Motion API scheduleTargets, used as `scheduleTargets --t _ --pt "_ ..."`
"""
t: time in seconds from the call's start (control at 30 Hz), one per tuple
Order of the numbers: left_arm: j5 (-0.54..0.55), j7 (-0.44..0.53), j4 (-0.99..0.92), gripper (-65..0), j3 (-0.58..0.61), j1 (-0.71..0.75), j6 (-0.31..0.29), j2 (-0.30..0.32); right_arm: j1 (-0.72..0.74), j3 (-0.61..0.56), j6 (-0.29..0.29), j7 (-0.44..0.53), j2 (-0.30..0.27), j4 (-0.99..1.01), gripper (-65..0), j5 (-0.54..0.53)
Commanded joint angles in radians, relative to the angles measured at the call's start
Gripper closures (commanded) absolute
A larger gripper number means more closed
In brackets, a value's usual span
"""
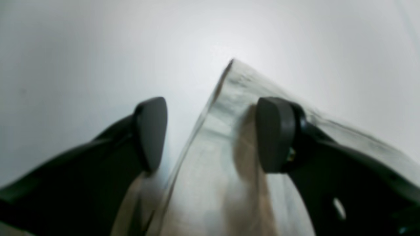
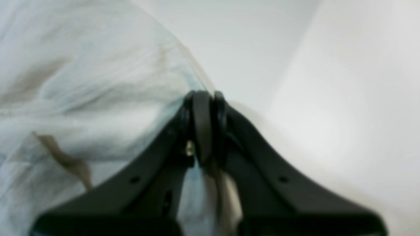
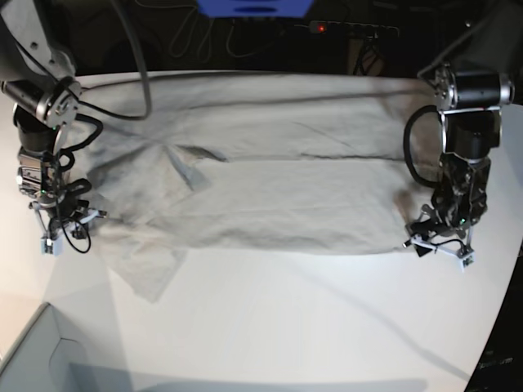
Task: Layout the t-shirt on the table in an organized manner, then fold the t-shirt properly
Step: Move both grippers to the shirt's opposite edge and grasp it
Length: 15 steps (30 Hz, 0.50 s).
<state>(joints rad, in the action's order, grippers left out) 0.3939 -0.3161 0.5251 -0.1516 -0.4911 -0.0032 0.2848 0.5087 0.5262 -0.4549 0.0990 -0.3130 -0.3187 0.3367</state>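
White table (image 3: 286, 327), t-shirt (image 3: 261, 188) spread toward far edge; right gripper (image 2: 205, 98) clamped on cloth for tension, left gripper (image 1: 210, 134) open, straddling hem.

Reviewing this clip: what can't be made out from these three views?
- The t-shirt: the collar and any print are too small and creased to read in the base view; both wrist views are blurred.
- Right gripper: the fingers hide the cloth pinched between them.
- Left gripper: blur leaves it unclear whether the finger over the hem touches the cloth.
- The table: the part under the t-shirt is hidden in the base view.
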Motion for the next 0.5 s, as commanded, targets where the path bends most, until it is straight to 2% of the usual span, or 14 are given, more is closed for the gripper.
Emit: scheduleTargets --t 0.0,0.2,0.27,0.37,0.47 --pt "0.001 0.016 0.011 -41.3 0.014 -0.028 -0.004 0.011 0.006 -0.002 -0.002 -0.052 -0.004 0.002 0.0 0.023" --pt "0.003 0.016 -0.046 -41.2 0.047 -0.044 -0.004 0.012 0.006 -0.002 -0.002 -0.052 -0.01 0.002 0.0 0.023" --pt "0.006 0.016 -0.07 -38.8 0.048 -0.047 -0.004 0.015 0.006 -0.002 -0.002 -0.052 -0.01 0.002 0.0 0.023" --pt "0.003 0.019 -0.087 -25.7 0.054 -0.047 -0.004 0.017 0.005 -0.002 -0.002 -0.052 -0.012 0.002 0.0 0.023" --pt "0.003 0.059 -0.089 -4.2 0.057 -0.045 -0.004 0.014 0.005 -0.002 -0.002 -0.052 -0.012 0.002 0.0 0.023"
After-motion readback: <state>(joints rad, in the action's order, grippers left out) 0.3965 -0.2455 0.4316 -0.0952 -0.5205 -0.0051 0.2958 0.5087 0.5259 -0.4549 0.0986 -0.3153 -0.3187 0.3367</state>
